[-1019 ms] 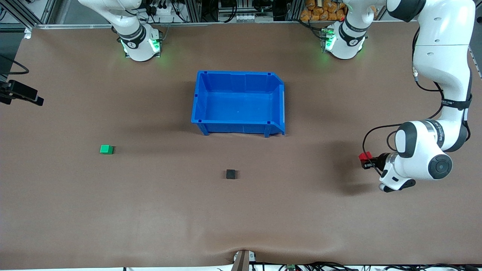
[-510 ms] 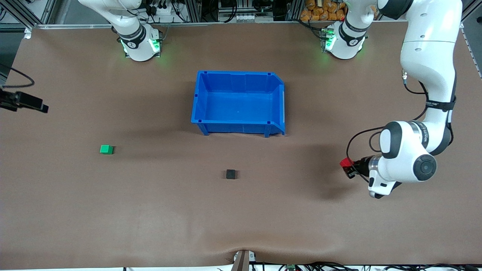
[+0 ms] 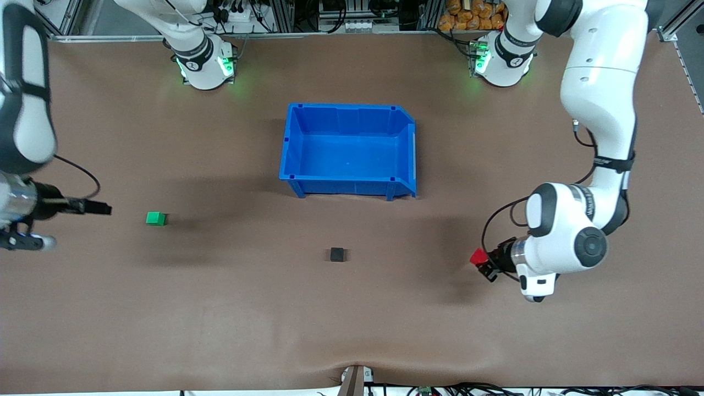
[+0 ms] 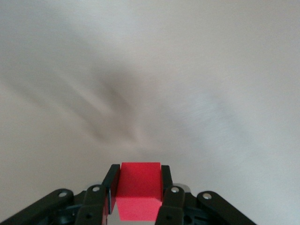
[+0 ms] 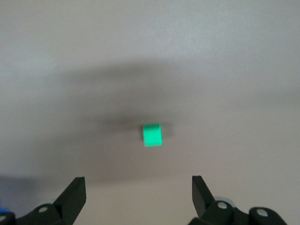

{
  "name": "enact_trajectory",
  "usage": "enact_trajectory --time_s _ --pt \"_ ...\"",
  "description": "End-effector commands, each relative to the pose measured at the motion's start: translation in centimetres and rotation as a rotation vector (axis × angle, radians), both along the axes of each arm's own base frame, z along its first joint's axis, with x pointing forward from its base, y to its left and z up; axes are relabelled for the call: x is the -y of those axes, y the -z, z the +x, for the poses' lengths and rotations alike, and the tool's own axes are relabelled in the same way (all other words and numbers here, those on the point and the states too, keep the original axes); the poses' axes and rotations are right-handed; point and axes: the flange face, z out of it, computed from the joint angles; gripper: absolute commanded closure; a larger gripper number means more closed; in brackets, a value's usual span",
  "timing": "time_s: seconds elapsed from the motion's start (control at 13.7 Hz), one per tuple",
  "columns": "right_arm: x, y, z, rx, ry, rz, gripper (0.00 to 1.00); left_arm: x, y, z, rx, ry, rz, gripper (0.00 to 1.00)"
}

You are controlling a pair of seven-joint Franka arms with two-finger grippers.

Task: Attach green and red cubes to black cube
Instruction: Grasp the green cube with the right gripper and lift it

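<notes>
The red cube (image 3: 478, 256) (image 4: 139, 190) is clamped between the black fingers of my left gripper (image 3: 484, 263) (image 4: 138, 183), held up over the table toward the left arm's end. The black cube (image 3: 337, 254) rests on the table, nearer the front camera than the blue bin. The green cube (image 3: 155, 218) (image 5: 152, 134) lies on the table toward the right arm's end. My right gripper (image 3: 102, 209) (image 5: 138, 187) hangs open beside the green cube, apart from it, with nothing between its fingers.
A blue bin (image 3: 404, 148) stands in the middle of the table, farther from the front camera than the black cube. Brown table surface lies between the cubes. Both arm bases with green lights stand along the table's back edge.
My left gripper has carried the red cube toward the black cube. My right arm has swung in from the table's edge and its gripper now hangs beside the green cube.
</notes>
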Motion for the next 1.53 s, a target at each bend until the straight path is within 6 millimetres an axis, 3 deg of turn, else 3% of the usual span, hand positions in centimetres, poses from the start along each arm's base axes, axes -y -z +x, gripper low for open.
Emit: enact_trajectory --time_s 0.0,0.22,0.58,0.8,1.02,1.16,1.24,1.38,1.46 --pt "0.9 5.0 -1.2 0.037 0.007 -0.007 0.0 5.2 2.5 0.9 0.044 -0.202 -0.032 0.9" --pt "1.1 10.7 -1.6 0.048 -0.003 -0.014 0.0 10.2 3.5 0.6 0.074 -0.345 -0.07 0.9" --pt "0.2 16.8 -3.8 0.041 -0.095 -0.011 0.0 15.8 2.4 -0.8 0.019 -0.447 -0.196 0.99" --pt "0.3 19.2 -5.3 -0.007 -0.124 0.005 0.0 19.6 2.9 -2.4 -0.01 -0.511 -0.235 0.99" --pt "-0.2 20.7 -6.6 -0.046 -0.128 0.014 0.0 21.9 2.9 -3.1 -0.037 -0.571 -0.265 0.99" --pt "0.2 21.0 -6.4 -0.036 -0.122 0.011 0.0 23.1 4.2 -3.5 -0.046 -0.596 -0.294 0.99" --pt "0.3 20.9 -6.2 -0.022 -0.124 0.007 0.1 23.9 4.8 -4.0 -0.051 -0.594 -0.3 0.99" --pt "0.2 20.9 -6.2 -0.022 -0.127 0.008 0.69 24.8 4.6 -4.2 -0.059 -0.621 -0.312 0.99" --pt "0.3 20.9 -6.2 -0.022 -0.128 0.008 0.88 25.0 4.6 -4.4 -0.066 -0.634 -0.312 0.99"
